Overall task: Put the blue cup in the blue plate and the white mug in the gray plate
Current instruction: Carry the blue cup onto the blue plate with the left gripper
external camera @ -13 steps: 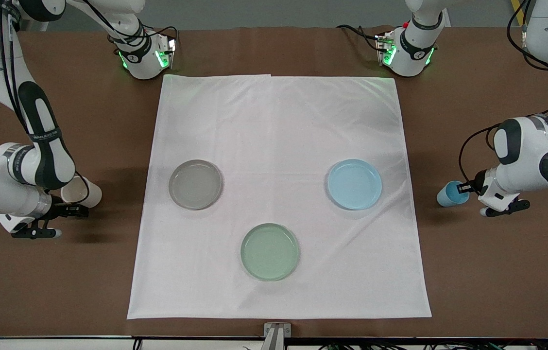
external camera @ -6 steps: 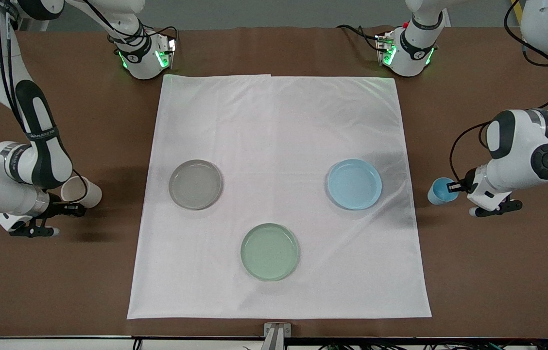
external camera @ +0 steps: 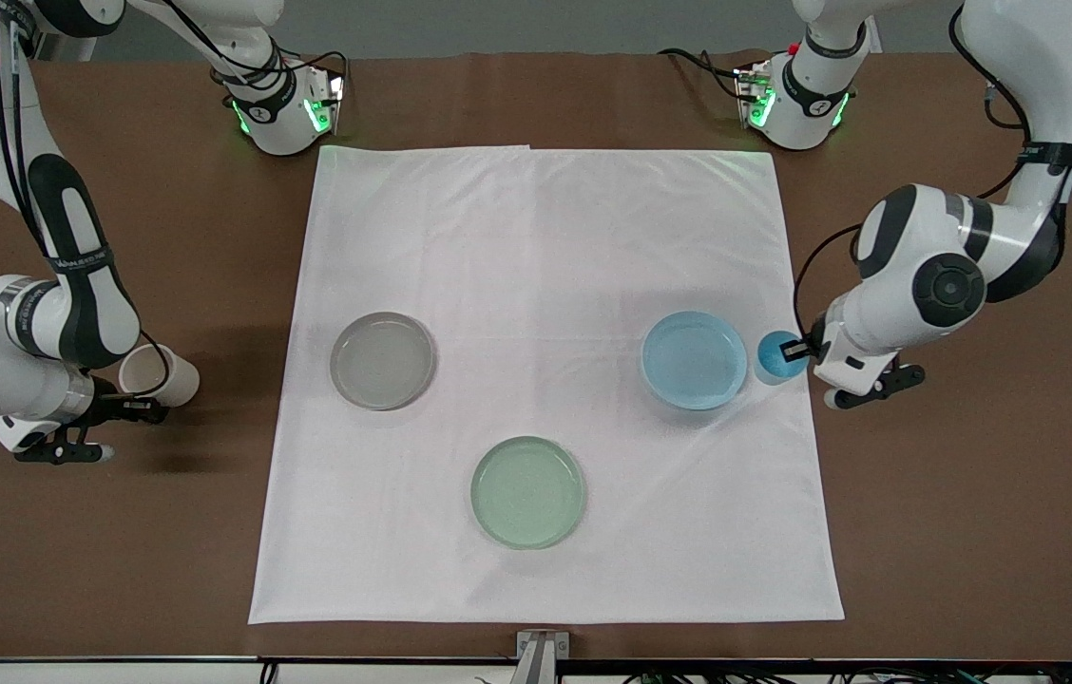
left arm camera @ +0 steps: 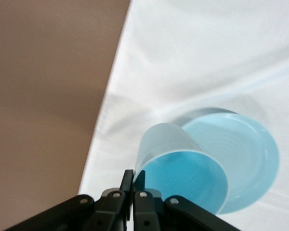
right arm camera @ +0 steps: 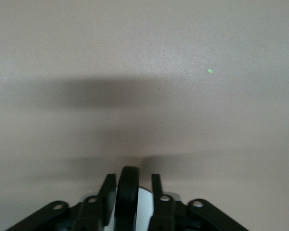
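Note:
My left gripper (external camera: 794,351) is shut on the rim of the blue cup (external camera: 778,356) and holds it over the cloth's edge, just beside the blue plate (external camera: 694,360) toward the left arm's end. In the left wrist view the cup (left arm camera: 166,139) hangs tilted from the gripper (left arm camera: 133,175), overlapping the plate (left arm camera: 253,144). My right gripper (external camera: 151,410) is at the white mug (external camera: 161,375) on the brown table at the right arm's end. Its fingers are still closing. The gray plate (external camera: 382,360) lies bare on the cloth.
A white cloth (external camera: 545,237) covers the middle of the brown table (external camera: 973,522). A pale green plate (external camera: 527,492) lies on it nearer the front camera than the other two plates. The arm bases (external camera: 284,104) stand at the table's edge farthest from the front camera.
My left gripper has carried the blue cup from the bare table at the left arm's end to the cloth edge beside the blue plate. The right arm has hardly moved.

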You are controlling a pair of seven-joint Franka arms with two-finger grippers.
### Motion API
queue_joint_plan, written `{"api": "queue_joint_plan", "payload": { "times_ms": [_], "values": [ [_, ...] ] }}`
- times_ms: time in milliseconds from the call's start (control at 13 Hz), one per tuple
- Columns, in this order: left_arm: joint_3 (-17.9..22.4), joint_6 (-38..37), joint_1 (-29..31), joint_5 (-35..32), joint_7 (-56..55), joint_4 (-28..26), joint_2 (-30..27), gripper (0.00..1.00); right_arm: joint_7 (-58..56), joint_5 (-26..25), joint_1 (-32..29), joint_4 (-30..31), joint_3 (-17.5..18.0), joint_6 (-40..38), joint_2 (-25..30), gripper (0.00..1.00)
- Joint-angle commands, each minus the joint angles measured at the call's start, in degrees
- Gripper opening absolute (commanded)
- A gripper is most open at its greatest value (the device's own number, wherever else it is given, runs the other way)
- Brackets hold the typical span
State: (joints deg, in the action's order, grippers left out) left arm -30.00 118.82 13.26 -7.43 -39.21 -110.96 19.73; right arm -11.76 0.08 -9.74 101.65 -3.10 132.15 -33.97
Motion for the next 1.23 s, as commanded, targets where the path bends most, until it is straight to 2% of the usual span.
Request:
{"api": "queue_joint_plan", "payload": {
  "times_ms": [0, 231, 538, 692, 769, 846, 923, 1077, 1154],
  "values": [
    [-0.58, 0.97, -3.13, -0.48, -7.43, 3.46, 5.04, 0.00, -0.55, -0.35, -0.80, 1.71, 0.64, -0.14, 1.80, 0.28],
    [-0.58, 1.33, -6.57, -0.48, -13.51, 5.92, 9.08, 0.00, -0.55, -0.35, -0.80, 1.62, 0.64, -0.14, 1.89, 0.18],
    [-0.58, 2.12, -8.78, -0.39, -15.11, 6.98, 11.73, 0.03, -0.46, -0.35, -0.45, 1.36, 0.73, -1.27, 3.99, 0.09],
    [-0.58, 2.64, -8.95, 0.56, -15.29, 7.85, 12.87, 0.04, 0.24, -0.26, 1.21, -1.43, 0.90, -9.40, 6.36, 0.08],
    [-0.58, 2.73, -9.30, 0.83, -15.29, 8.04, 13.31, 0.08, 0.85, -0.17, 2.87, -3.45, 0.90, -14.58, 7.42, 0.07],
    [-0.58, 2.74, -9.65, 0.84, -15.29, 8.12, 13.49, 0.18, 4.86, -0.17, 5.24, -4.69, 0.90, -18.38, 8.64, 0.06],
    [-0.58, 2.74, -9.66, 0.84, -15.29, 8.13, 13.49, 0.34, 10.29, -0.17, 8.57, -4.70, 0.90, -19.90, 9.61, 0.06],
    [-0.49, 2.74, -9.48, 0.92, -15.55, 8.04, 13.41, 0.89, 21.11, -0.17, 15.86, -4.35, 0.90, -20.79, 10.24, 0.06],
    [-0.49, 2.65, -9.40, 0.84, -15.81, 8.12, 12.97, 1.00, 25.68, -0.17, 19.46, -4.35, 0.90, -20.44, 9.98, 0.07]
  ]
}}
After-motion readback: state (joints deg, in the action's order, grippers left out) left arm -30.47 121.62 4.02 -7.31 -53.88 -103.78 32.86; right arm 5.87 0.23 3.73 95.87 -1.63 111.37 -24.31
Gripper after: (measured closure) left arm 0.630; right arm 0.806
